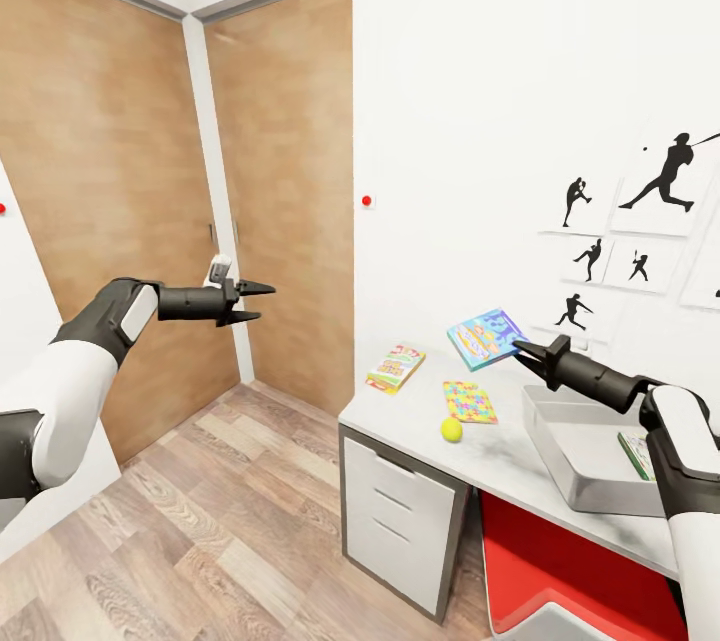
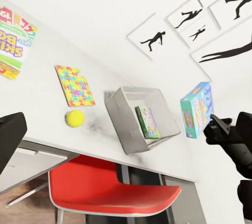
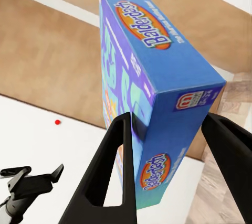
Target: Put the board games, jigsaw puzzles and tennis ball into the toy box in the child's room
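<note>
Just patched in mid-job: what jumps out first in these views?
The right gripper holds the blue game box in the air above the table, beside the grey toy box, which already has one item inside. A tennis ball and a jigsaw puzzle lie on the table; the left gripper hangs empty.

The right arm hides part of the toy box (image 1: 590, 461); the red chair (image 1: 560, 571) sits half under the surface (image 1: 500, 461), cut off.
</note>
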Robot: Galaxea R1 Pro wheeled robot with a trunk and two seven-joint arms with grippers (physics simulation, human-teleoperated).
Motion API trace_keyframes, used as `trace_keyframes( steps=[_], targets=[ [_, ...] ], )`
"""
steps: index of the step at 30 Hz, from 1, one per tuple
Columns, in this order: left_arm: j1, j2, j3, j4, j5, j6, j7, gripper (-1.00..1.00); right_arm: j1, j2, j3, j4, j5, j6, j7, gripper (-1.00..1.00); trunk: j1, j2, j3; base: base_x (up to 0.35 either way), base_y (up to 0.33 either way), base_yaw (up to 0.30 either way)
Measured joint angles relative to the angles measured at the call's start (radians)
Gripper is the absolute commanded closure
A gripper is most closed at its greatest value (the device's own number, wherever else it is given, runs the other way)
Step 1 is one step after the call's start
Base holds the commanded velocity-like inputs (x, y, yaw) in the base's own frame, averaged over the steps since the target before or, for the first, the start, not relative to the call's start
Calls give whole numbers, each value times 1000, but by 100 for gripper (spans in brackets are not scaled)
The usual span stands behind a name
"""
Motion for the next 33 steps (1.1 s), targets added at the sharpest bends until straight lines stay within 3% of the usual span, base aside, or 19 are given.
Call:
trace_keyframes(
  steps=[22,33],
  targets=[
    [0,1,0,0,1,0,-2,-100,0,-3,-13,11,-4,8,2,100,0,0,0,3,-3,-3],
    [0,0,0,0,2,0,-1,-100,0,-24,-11,11,-2,8,3,100,0,0,0,164,-152,-226]
  ],
)
